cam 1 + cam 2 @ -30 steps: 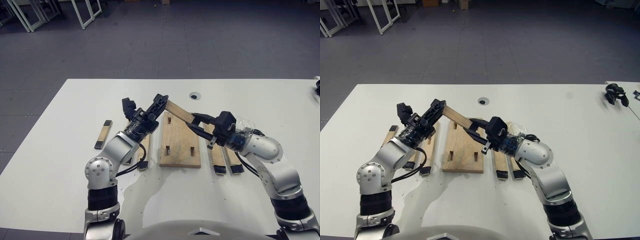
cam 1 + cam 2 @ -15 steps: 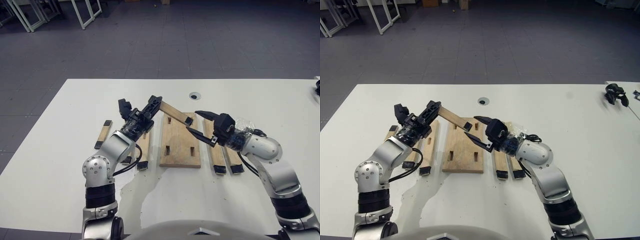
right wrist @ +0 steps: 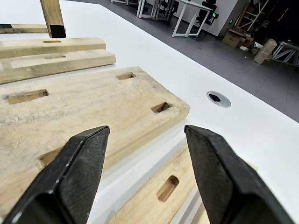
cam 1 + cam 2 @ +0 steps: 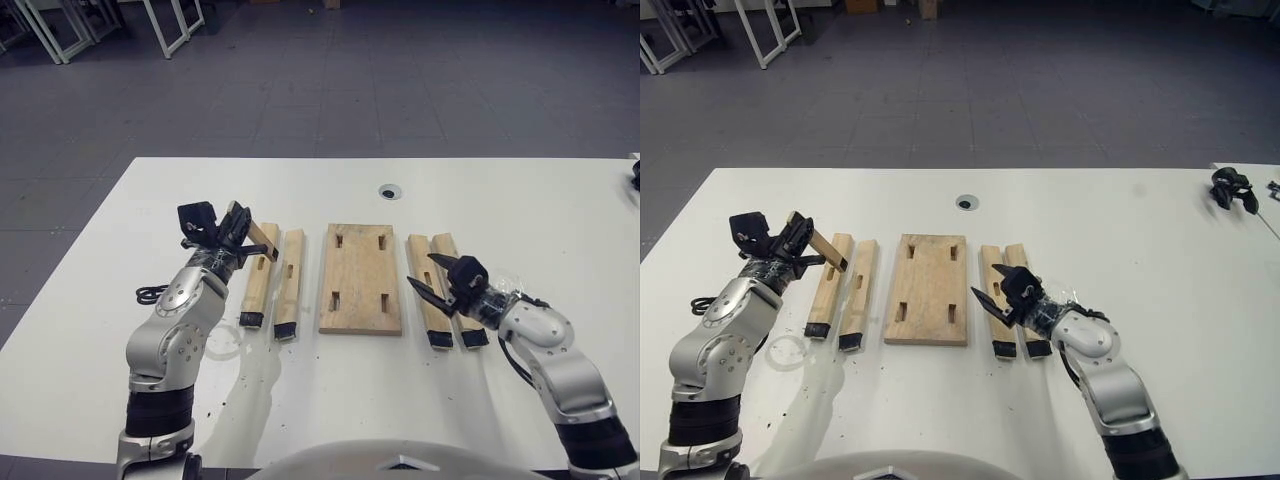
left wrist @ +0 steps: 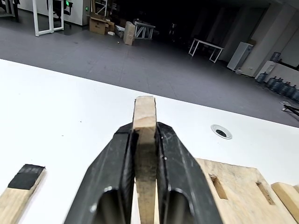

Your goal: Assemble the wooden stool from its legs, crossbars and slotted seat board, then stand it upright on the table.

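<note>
Nothing joined yet: seat board [image 4: 360, 277], legs [image 4: 290, 280] flat on table [image 4: 500, 210]; my left claw [image 5: 144, 133] clamped on crossbar [image 5: 144, 109], right claw [image 3: 145, 128] wide open, empty.

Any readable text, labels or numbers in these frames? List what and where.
No readable text anywhere.
Green lit sign in the room behind: too small to read.
Slotted seat board, legs, wooden piece in the left claw: bare wood, no markings seen.
</note>
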Controlling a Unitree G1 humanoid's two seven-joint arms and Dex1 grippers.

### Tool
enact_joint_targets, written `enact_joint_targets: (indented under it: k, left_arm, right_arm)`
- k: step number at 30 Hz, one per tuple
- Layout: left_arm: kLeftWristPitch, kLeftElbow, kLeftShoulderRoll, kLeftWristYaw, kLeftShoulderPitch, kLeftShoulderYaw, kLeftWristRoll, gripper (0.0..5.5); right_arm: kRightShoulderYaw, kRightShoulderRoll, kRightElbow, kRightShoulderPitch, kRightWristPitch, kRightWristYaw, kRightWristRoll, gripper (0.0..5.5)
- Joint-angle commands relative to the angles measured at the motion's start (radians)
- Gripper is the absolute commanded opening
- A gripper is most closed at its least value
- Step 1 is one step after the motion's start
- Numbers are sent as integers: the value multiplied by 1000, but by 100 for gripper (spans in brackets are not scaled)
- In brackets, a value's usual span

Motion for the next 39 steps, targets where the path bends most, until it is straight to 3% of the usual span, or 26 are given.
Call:
enact_joint_targets:
  k: [1,17,21,25,36,39]
  left_arm:
    - [-8,0,-11,-22,-4,47,21,43]
    - [-46,121,-35,-129,46,82,135,43]
    - [-5,110,-9,-116,69,-2,242,43]
    - [-20,167,-66,-109,102,-92,329,43]
    - [-102,135,-88,-127,-29,7,331,43]
    - [-49,7,-59,-116,-90,52,301,104]
  right_arm:
    - [-15,-13,0,-6,-1,2,-8,295]
    - [-21,-34,21,-44,-4,31,-12,295]
    - [-25,-34,26,-51,-5,29,-13,295]
    - [-26,-29,31,-60,-4,24,-16,295]
    - [-22,-24,39,-62,-15,16,-22,295]
    - [-20,-18,36,-57,-17,9,-24,295]
